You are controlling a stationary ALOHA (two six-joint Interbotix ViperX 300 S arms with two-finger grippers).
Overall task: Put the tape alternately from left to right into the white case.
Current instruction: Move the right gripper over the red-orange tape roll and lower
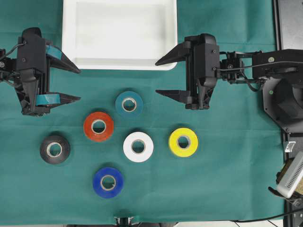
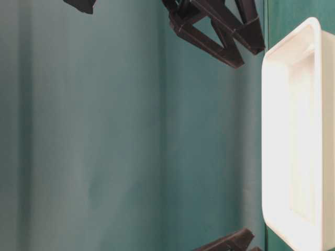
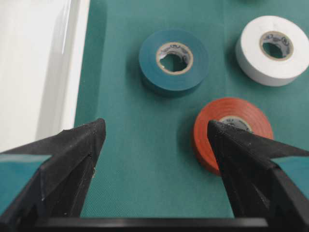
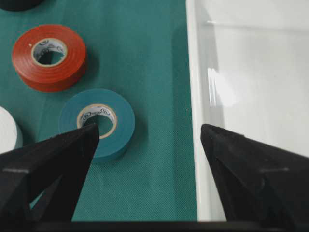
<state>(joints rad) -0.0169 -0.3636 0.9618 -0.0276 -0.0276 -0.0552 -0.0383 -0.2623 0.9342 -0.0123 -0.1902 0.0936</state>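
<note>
Six tape rolls lie flat on the green cloth: teal [image 1: 138,109], red [image 1: 88,126], black [image 1: 45,150], white [image 1: 148,150], yellow [image 1: 193,145] and blue [image 1: 118,185]. The white case [image 1: 118,64] sits behind them with nothing in it. My left gripper [image 1: 78,85] hovers open at the left, level with the case's front left corner. From its wrist view the red roll [image 3: 212,116] lies partly behind the right finger, with teal [image 3: 149,63] ahead. My right gripper [image 1: 157,78] hangs open over the case's front right corner, one finger over the rim [image 4: 195,96], teal [image 4: 123,121] to the left.
The right arm's base [image 1: 284,94] and a grey device [image 1: 291,175] stand off the cloth's right edge. In the table-level view the case wall [image 2: 314,31] fills the right side, with dark fingers [image 2: 220,42] above.
</note>
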